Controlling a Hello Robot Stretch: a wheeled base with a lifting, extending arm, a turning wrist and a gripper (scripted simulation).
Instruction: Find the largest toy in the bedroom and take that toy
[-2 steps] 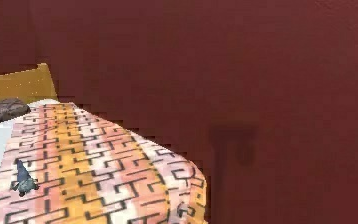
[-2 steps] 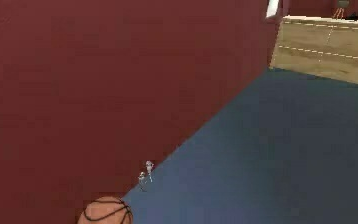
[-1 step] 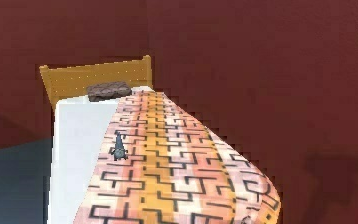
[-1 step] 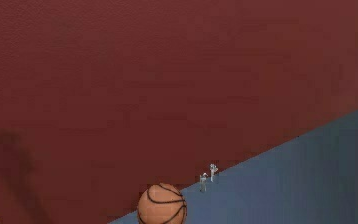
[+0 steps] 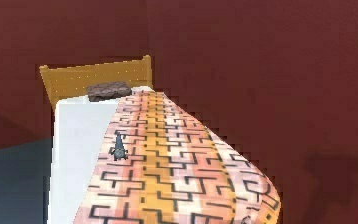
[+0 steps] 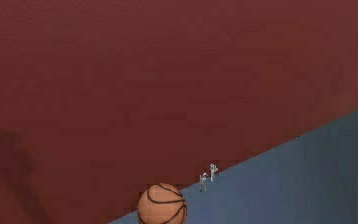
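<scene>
ball (image 6: 162,204): orange, dark-seamed, cut by arm side view's bottom edge, red wall (image 6: 137,80) behind | two small white bits (image 6: 208,176) just right of ball | bed (image 5: 75,150): small grey figure (image 5: 119,147) on it | tool: grip cannot be told

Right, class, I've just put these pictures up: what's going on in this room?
A wheeled robot is searching a bedroom for its largest toy. Ahead stands a bed with a wooden headboard and an orange patterned cover; a small grey object lies on the bed. To the arm side, a basketball sits where the blue floor meets the dark red wall, with two small pale figures beyond. The basketball looks the likely pick.
</scene>
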